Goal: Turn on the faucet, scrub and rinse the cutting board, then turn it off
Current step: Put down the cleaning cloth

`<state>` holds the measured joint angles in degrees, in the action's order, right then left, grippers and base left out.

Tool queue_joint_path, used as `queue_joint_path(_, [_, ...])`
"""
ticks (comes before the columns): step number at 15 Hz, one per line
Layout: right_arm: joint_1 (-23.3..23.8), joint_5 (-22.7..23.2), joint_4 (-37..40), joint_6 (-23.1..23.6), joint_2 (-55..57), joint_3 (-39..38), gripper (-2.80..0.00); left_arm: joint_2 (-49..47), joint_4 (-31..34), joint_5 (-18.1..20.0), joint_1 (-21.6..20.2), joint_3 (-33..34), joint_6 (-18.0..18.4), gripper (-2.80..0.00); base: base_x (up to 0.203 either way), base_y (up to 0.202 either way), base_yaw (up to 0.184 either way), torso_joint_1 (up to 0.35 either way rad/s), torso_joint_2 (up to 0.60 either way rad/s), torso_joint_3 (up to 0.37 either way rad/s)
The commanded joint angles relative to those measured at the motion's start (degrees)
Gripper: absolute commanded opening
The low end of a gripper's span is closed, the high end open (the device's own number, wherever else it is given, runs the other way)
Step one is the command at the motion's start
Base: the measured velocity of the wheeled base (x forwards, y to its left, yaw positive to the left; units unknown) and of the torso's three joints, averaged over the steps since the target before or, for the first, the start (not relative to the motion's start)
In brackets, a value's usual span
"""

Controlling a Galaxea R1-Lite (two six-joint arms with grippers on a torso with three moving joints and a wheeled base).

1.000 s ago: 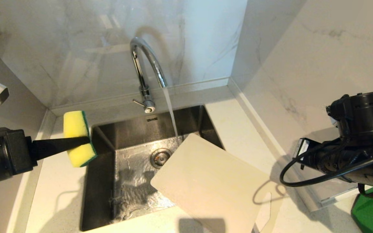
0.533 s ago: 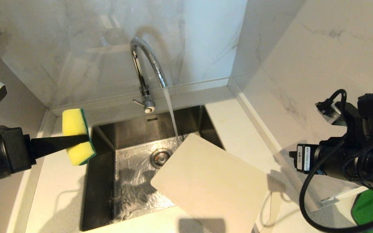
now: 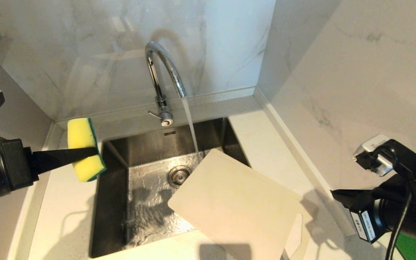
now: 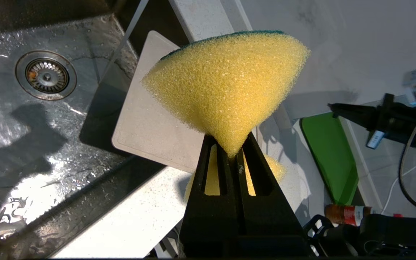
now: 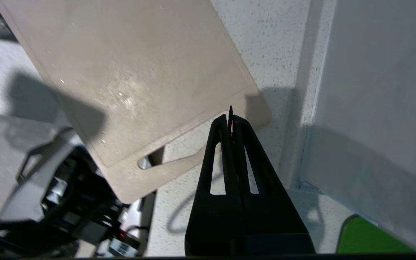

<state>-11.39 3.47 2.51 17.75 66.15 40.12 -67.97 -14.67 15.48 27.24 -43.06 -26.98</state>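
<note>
The chrome faucet [image 3: 163, 68] stands behind the sink, and water [image 3: 191, 126] runs from its spout. The cream cutting board [image 3: 237, 202] lies flat across the sink's right front corner and the counter. Its slot handle [image 5: 150, 160] is at the near end. My left gripper [image 3: 94, 153] hovers over the sink's left rim, shut on a yellow-green sponge [image 4: 226, 83]. My right gripper [image 5: 230, 117] is shut and holds nothing. It hangs above the counter by the board's handle-end corner [image 5: 258, 112], low at the right in the head view [image 3: 338, 195].
The steel sink [image 3: 114, 202] is wet around its drain [image 3: 179, 176]. Marble walls close the back and right sides. A dark green board [image 4: 332, 155] lies on the counter at the far right, with a small bottle [image 4: 345, 214] near it.
My right arm has risen a little and rolled its wrist, so the gripper now points toward the board's handle end. The left gripper with the sponge has barely shifted. Water keeps running.
</note>
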Motion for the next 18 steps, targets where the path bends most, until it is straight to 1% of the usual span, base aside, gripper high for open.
queue_joint_path(1, [2.7,0.3,-0.6,-6.2,-4.7,0.2,-2.8,0.4,0.0,0.1,0.0,0.2,-0.2,-2.8,0.0,0.0,0.0,0.0,0.0,0.0])
queue_joint_path(2, [5.0,0.6,-0.9,-8.4,-5.4,0.7,-2.8,0.2,0.0,0.1,0.0,0.2,-0.2,-2.8,0.0,0.0,0.0,0.0,0.0,0.0])
queue_joint_path(4, [7.9,4.3,-1.2,-15.1,-7.2,1.0,-2.8,-0.2,0.0,0.2,0.1,0.1,-0.2,-2.8,0.0,0.0,0.0,0.0,0.0,0.0])
queue_joint_path(5, [10.4,5.3,-1.2,-17.5,-8.2,1.0,-2.8,-0.4,0.0,0.3,0.1,0.1,-0.1,-2.8,0.0,0.0,0.0,0.0,0.0,0.0])
queue_joint_path(7, [14.6,6.5,-1.0,-21.0,-11.2,0.9,-2.8,-0.5,0.0,0.3,0.1,0.0,-0.1,-2.8,0.0,0.0,0.0,0.0,0.0,0.0])
queue_joint_path(8, [15.4,7.2,-0.6,-22.4,-13.4,-0.1,-2.8,-0.5,0.0,0.3,0.1,0.1,-0.1,-2.8,0.0,0.0,0.0,0.0,0.0,0.0])
queue_joint_path(11, [15.8,10.2,-0.4,-23.1,-19.9,-6.3,-2.8,-0.1,0.0,0.3,0.1,0.6,-0.1,-2.8,0.0,0.0,0.0,0.0,0.0,0.0])
queue_joint_path(12, [15.8,11.2,-0.3,-22.9,-22.5,-8.6,-2.8,0.1,0.0,0.3,0.1,0.9,0.3,-2.8,0.0,0.0,0.0,0.0,0.0,0.0])
queue_joint_path(14, [15.8,12.2,-0.1,-22.5,-27.6,-12.3,-2.8,0.1,0.0,0.3,0.1,0.8,2.8,-2.8,0.0,0.0,0.0,0.0,0.0,0.0])
queue_joint_path(15, [15.8,12.9,0.1,-22.6,-30.4,-13.6,-2.8,0.2,0.0,0.3,0.1,0.7,3.4,-2.8,0.0,0.0,0.0,0.0,0.0,0.0])
queue_joint_path(18, [15.9,14.5,0.7,-22.8,-38.6,-18.6,-2.8,0.2,-0.1,0.3,0.1,0.9,3.7,-2.8,0.0,0.0,0.0,0.0,0.0,0.0])
